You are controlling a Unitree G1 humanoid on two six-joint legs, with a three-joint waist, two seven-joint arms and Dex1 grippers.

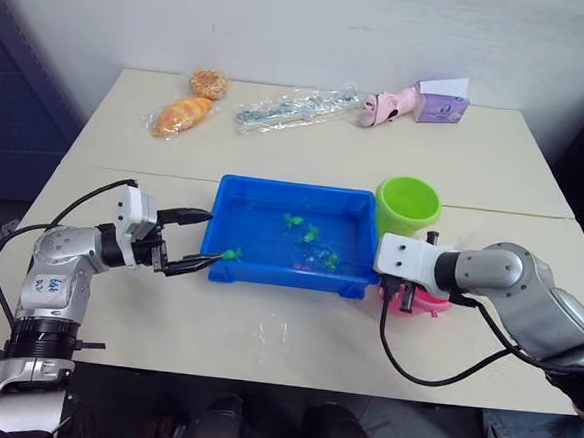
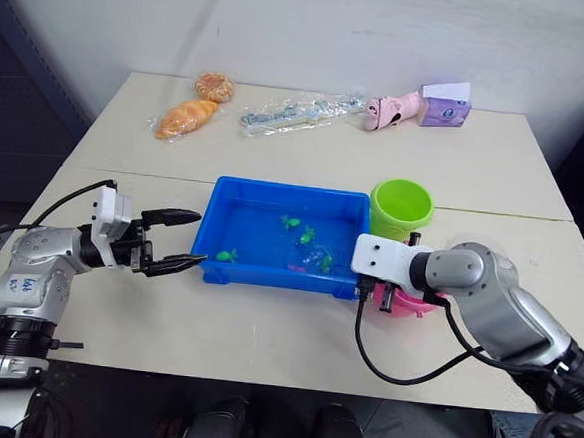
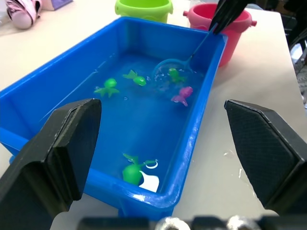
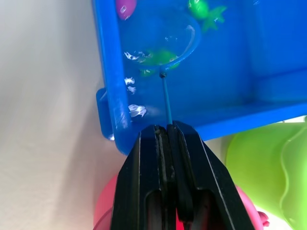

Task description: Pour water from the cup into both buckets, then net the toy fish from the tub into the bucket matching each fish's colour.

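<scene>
Black fingers of the right gripper (image 4: 166, 143) pressed together, pinching the thin stick of the net (image 4: 165, 50). Gripper sits above the pink bucket (image 3: 230, 28), at the right end of the tub (image 1: 231, 197). Stick runs from the fingertips over the tub wall down into the water. Net hoop is under the surface near the tub's right end, with a green fish (image 4: 158, 56) inside or right at the hoop; cannot tell if it is fully in the mesh. Pink fish (image 3: 182, 95) just beside the hoop, outside it. Other green fish (image 3: 135, 78) spread through the tub water, one (image 3: 132, 171) close to the left end wall.

Left gripper (image 1: 196, 239) spread wide, holding nothing, hovering just off the tub's left end, fingertips pointing at the tub wall. Lower fingertip near the tub's left rim; touching or not, cannot tell.

Tub is mid-table, water inside. Green bucket (image 1: 407, 205) stands against the tub's far right corner, pink bucket just in front of it, mostly hidden by the right wrist in the head views. Small wet spots on the table (image 1: 115, 307) in front of the tub.

Far edge of the table: two bagged bread rolls (image 1: 182, 116), a clear plastic bag (image 1: 295, 107), a pink toy (image 1: 388, 106) and a purple box (image 1: 440, 106), all well apart from the tub.
</scene>
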